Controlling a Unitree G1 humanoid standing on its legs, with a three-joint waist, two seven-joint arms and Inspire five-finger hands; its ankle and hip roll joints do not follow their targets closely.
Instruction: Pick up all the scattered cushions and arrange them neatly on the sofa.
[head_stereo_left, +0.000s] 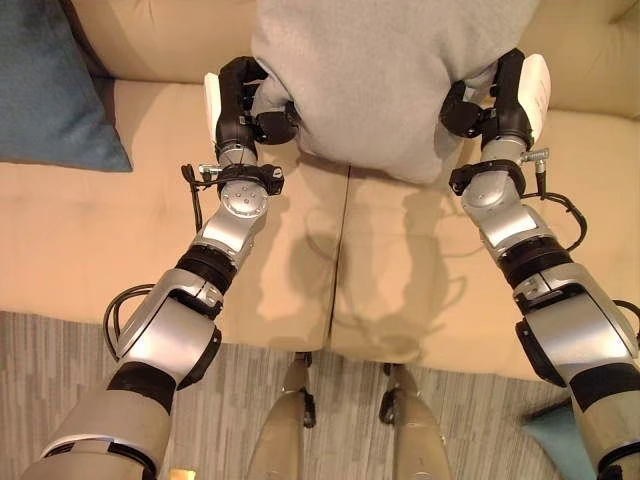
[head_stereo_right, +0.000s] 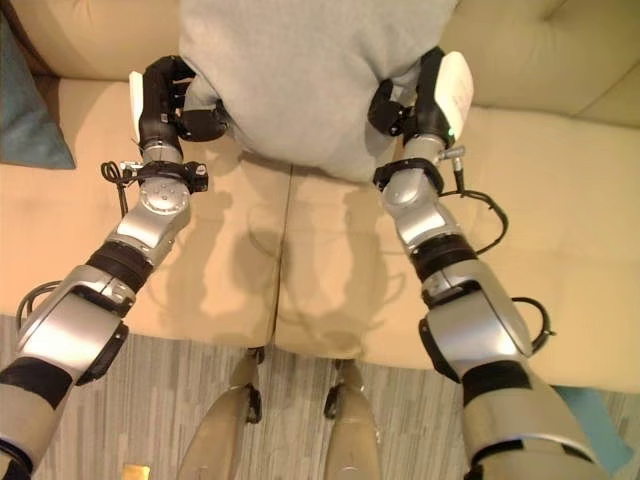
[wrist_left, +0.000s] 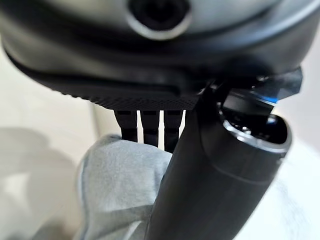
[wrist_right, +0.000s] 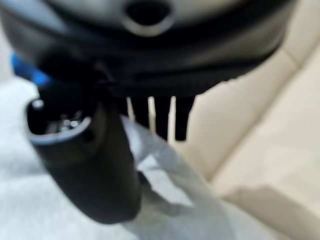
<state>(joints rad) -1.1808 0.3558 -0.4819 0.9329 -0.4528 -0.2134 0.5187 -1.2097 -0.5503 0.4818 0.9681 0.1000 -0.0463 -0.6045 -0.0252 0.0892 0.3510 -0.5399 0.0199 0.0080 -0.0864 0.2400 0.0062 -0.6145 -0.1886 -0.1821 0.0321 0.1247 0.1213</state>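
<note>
Grey cushion (head_stereo_left: 380, 80) soft, light, bulky | pinched between left hand (head_stereo_left: 240, 105), right hand (head_stereo_left: 495, 100) | grip side corners, above sofa (head_stereo_left: 120, 250)

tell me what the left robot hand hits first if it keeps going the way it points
Probably the sofa backrest: the left robot hand, pinching the grey cushion, points toward it over the seat, though depth is unclear.

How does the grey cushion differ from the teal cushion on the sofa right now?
The grey cushion is pale grey; the teal cushion is dark blue-green. The grey one is held above the seat, pinched at its edges by the left hand and the right hand; the teal one rests untouched at the sofa's left end. The grey one sits centrally, over the seam between the seat pads; the teal one is partly cut off by the view's edge. Both are soft cushions at the sofa.
</note>
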